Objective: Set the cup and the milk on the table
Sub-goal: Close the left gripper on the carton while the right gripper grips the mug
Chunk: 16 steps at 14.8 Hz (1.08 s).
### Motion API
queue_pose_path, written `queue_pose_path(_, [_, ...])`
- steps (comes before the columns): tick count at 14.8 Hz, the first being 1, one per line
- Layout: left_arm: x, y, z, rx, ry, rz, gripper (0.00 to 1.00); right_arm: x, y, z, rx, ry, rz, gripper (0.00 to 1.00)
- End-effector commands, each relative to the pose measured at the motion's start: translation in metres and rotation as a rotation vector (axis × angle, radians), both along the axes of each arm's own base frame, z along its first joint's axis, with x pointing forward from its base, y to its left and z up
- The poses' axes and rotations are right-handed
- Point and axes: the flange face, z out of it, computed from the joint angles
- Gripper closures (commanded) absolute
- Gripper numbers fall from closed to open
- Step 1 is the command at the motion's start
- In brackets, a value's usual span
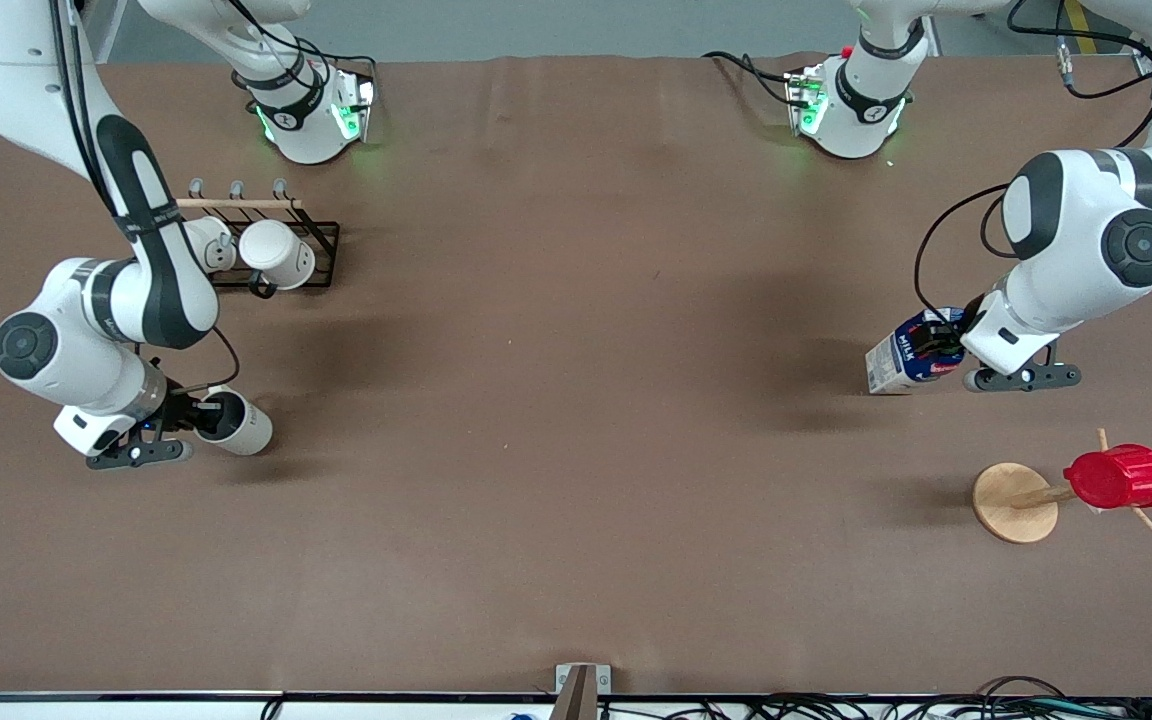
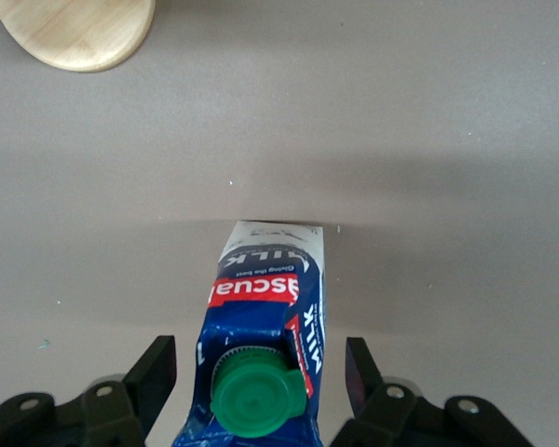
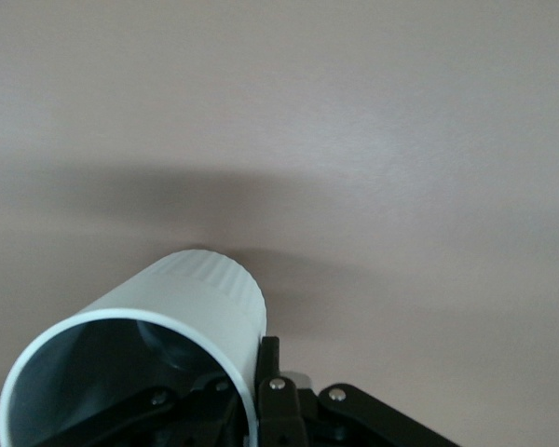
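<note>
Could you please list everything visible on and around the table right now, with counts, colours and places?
cup: 1, off-white with dark inside, held on its rim by the right claw, toward the right arm's end.
milk: 1, blue and white, green cap, between the left claw's open fingers, toward the left arm's end.
white mugs: 2, on the black rack.
black rack: 1, farther from the camera than the cup.
red cup: 1, on the wooden stand.
wooden stand: 1, round base, nearer the camera than the milk.
table: 1, brown cloth.
right claw: 1, black.
left claw: 1, black.
</note>
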Motion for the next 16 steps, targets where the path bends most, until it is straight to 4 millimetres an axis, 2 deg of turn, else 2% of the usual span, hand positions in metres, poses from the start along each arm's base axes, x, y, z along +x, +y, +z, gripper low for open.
queue_pose_path(1, [-0.009,0.002,0.005,0.016,-0.011,-0.006,0.23,0.017,0.048,0.065,0.016,0.028,-0.059,1.0])
queue_pose_path(4, [-0.009,0.002,0.007,0.017,-0.011,-0.006,0.34,0.023,0.111,0.092,0.048,0.024,-0.124,1.0])
queue_pose_path(7, [-0.007,0.002,0.011,0.016,-0.018,-0.006,0.56,0.014,0.188,0.103,0.089,0.013,-0.195,1.0])
queue_pose_path(10, [-0.006,0.001,0.02,0.016,-0.032,-0.012,0.78,0.002,0.261,0.124,0.124,-0.011,-0.212,1.0])
queue_pose_path(13, [0.006,0.007,0.04,0.015,-0.057,-0.014,0.91,-0.015,0.32,0.122,0.142,-0.039,-0.212,1.0])
queue_pose_path(15, [0.016,-0.007,0.055,0.011,-0.091,-0.036,0.98,-0.027,0.358,0.099,0.106,-0.055,-0.214,1.0])
queue_pose_path(16, [0.021,-0.016,0.064,0.007,-0.112,-0.043,0.99,-0.034,0.373,0.08,0.07,-0.051,-0.25,1.0])
